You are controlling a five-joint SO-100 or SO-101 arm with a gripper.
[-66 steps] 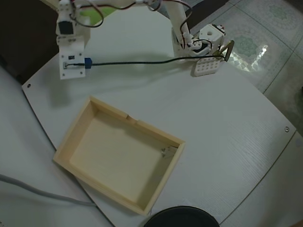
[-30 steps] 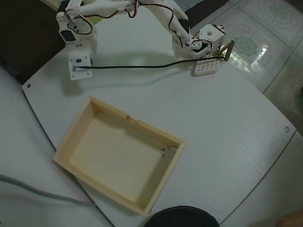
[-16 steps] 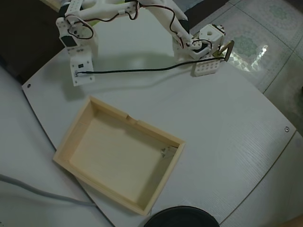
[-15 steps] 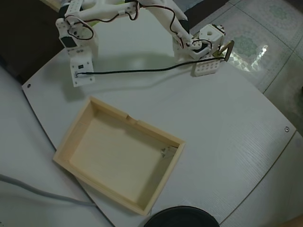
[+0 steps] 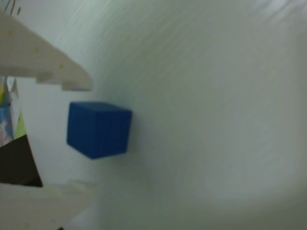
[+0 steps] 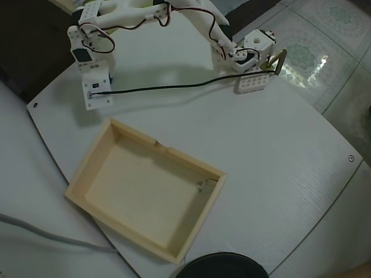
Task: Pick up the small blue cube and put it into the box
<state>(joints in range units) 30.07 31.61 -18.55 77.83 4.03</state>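
Since two seconds ago the arm has swung nearer the box [image 6: 145, 194] on the bench [image 6: 278, 150]. Jaws [image 5: 72, 143] stand open in the wrist view, gripping nothing; the small blue cube [image 5: 99, 129] sits between them, nearer the upper jaw, apparently untouched.

In the overhead view the white arm [image 6: 174, 8] reached from its base at the upper right across to the upper left, and its wrist was bent downward. The gripper [image 6: 97, 92] pointed toward the bench. In the wrist view the two pale fingers [image 5: 45, 62] stood apart, one at the top left and one at the bottom left, with a wide gap between them.
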